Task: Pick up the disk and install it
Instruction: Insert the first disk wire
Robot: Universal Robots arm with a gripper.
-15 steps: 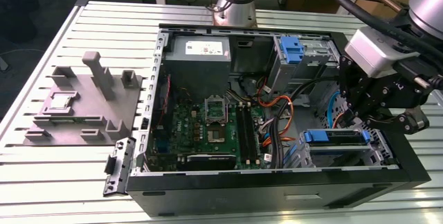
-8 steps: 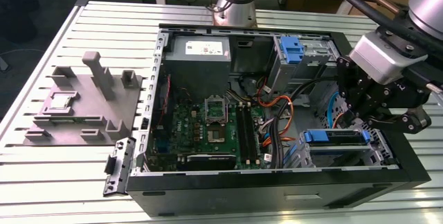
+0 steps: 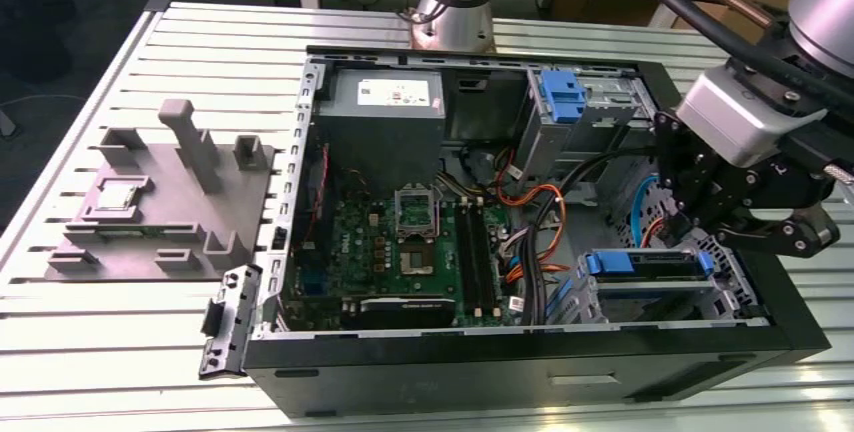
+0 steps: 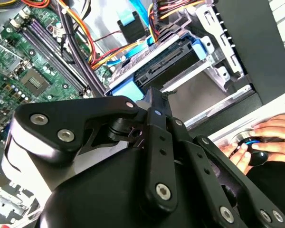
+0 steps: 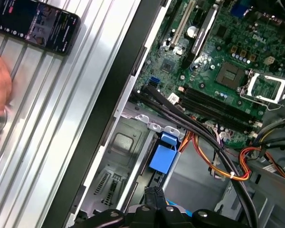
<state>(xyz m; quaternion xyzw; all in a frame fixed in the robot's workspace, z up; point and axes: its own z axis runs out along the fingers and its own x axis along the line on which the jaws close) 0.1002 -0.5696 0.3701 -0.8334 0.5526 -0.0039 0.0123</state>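
Note:
The disk (image 3: 647, 265), a silver-grey drive in a blue carrier frame, stands on edge in the lower drive bay at the computer case's corner on the exterior view's right. It appears in the second wrist view as a dark drive edge with blue frame (image 4: 156, 69), and its blue tab (image 5: 163, 156) is in the first wrist view. My black gripper (image 3: 731, 232) hangs just above the bay, over the disk. Its fingers (image 4: 154, 107) are pressed together, shut, with nothing between them. In the first wrist view the gripper (image 5: 152, 194) points at the bay.
The open case (image 3: 534, 372) holds a motherboard (image 3: 400, 242), a grey power-supply box (image 3: 387, 102), orange and black cables (image 3: 534, 242) and a second blue-framed bay (image 3: 567, 97). A grey plastic stand (image 3: 167, 202) sits on the exterior view's left. A person's hand (image 4: 261, 140) and a phone (image 5: 35, 23) are beside the case.

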